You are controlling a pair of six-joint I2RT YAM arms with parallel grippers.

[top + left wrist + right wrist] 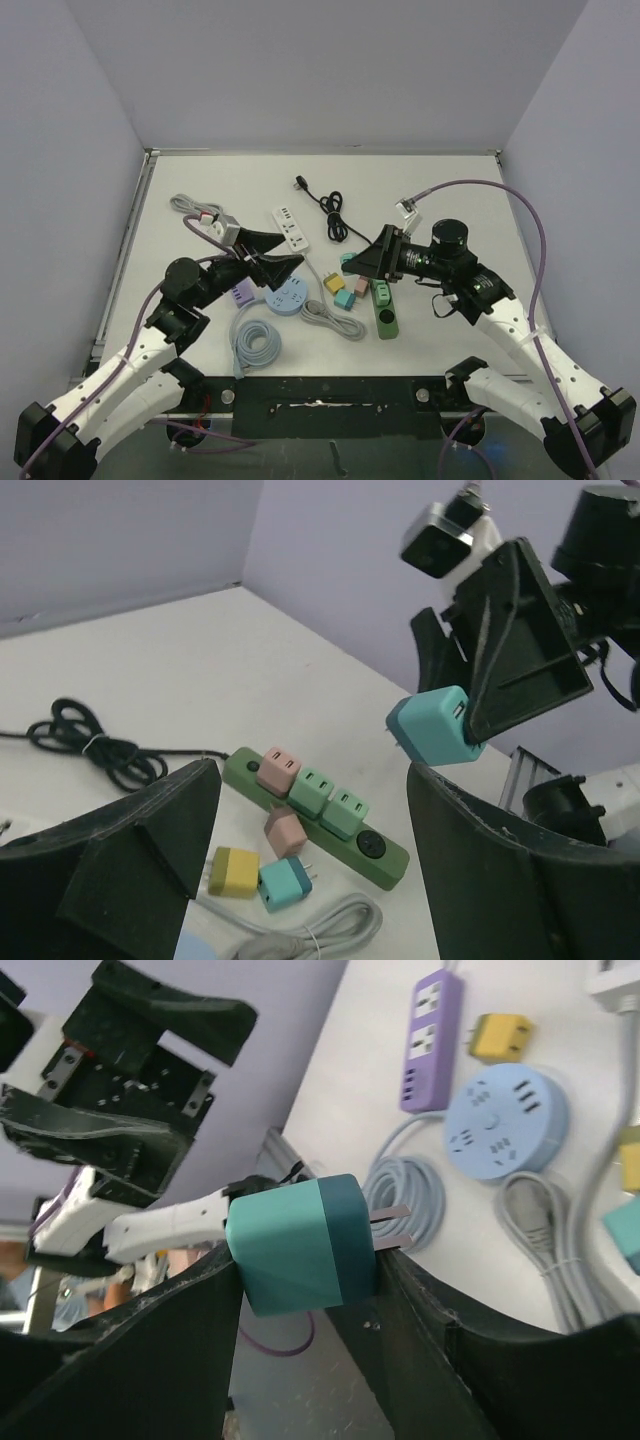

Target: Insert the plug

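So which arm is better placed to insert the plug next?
Right. The right pincer grips the teal plug, prongs exposed, near the green strip; the left pincer is open and empty.

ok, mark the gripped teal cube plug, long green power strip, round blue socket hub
gripped teal cube plug (300, 1245): right wrist, side face
long green power strip (395, 858): left wrist, bare end
round blue socket hub (505, 1120): right wrist, top centre
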